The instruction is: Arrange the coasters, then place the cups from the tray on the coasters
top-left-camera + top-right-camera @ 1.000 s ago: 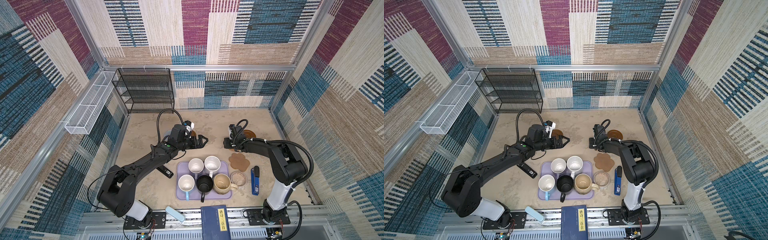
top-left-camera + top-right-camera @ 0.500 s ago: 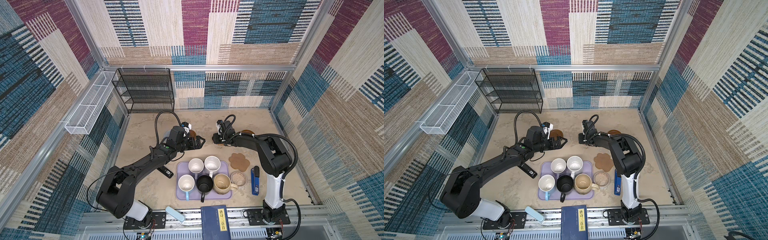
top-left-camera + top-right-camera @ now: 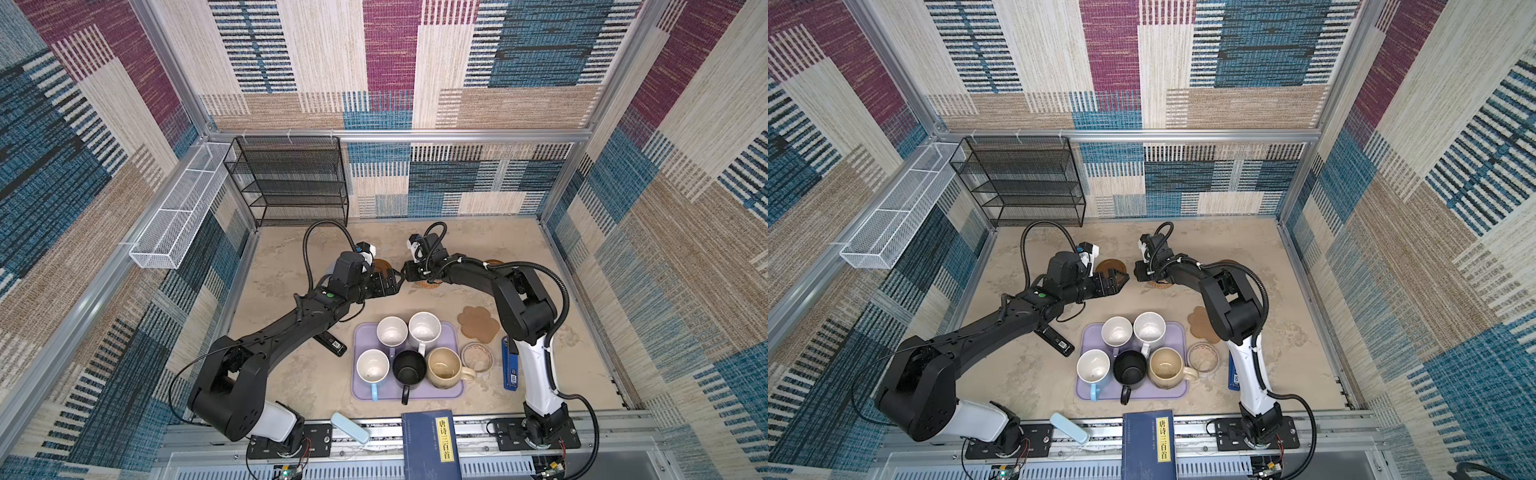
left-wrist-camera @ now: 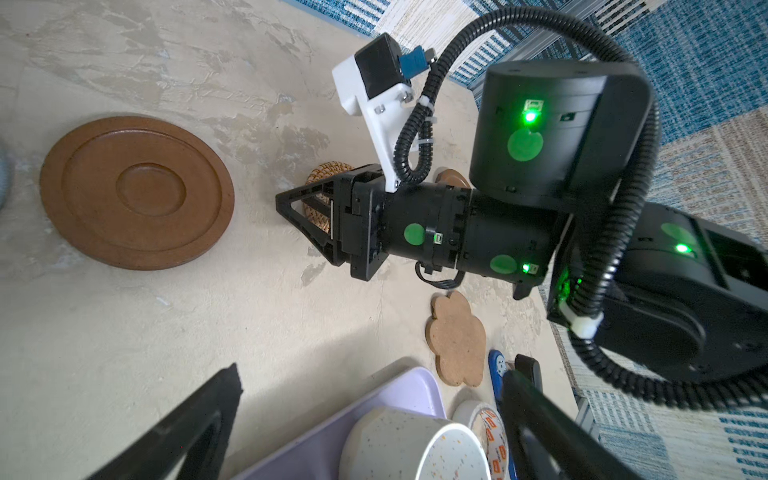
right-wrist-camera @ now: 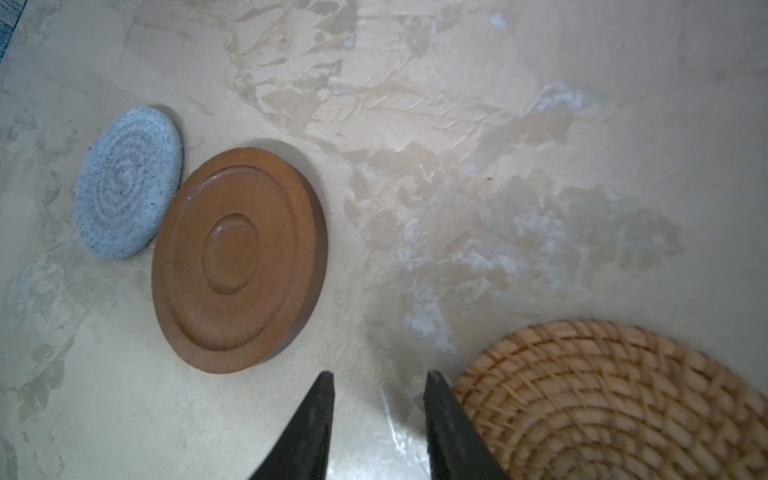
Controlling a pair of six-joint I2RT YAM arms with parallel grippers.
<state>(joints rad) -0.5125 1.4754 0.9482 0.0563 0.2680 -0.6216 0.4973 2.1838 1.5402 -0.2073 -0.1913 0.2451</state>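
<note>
My right gripper point(image 5: 379, 376) hovers low over bare table, open by a narrow gap with nothing between the fingers. The rattan coaster point(image 5: 615, 399) lies right beside one finger. Further ahead, a brown wooden coaster point(image 5: 239, 259) touches the grey-blue crocheted coaster point(image 5: 126, 183). My left gripper point(image 3: 397, 284) stands wide open and empty, well above the right gripper point(image 3: 409, 276). A second wooden coaster point(image 3: 492, 262) peeks out behind the right arm. The paw cork coaster point(image 3: 478, 324) lies beside the lilac tray point(image 3: 451, 337). On the tray stand the lavender point(image 3: 392, 331), speckled point(image 3: 424, 328), light-blue point(image 3: 372, 365), black point(image 3: 409, 368) and cream point(image 3: 444, 363) cups.
A clear-rimmed dish point(image 3: 476, 356) and a blue tool point(image 3: 510, 368) lie right of the tray. A black remote-like bar point(image 3: 330, 343) lies to its left. A dark-blue book point(image 3: 430, 444) sits at the front edge. A black wire shelf point(image 3: 291, 183) and a white mesh basket point(image 3: 178, 216) stand at the back left.
My right gripper swept left from near the back-right wooden coaster to the middle and its jaws narrowed. The left gripper drew back slightly and stayed wide open.
</note>
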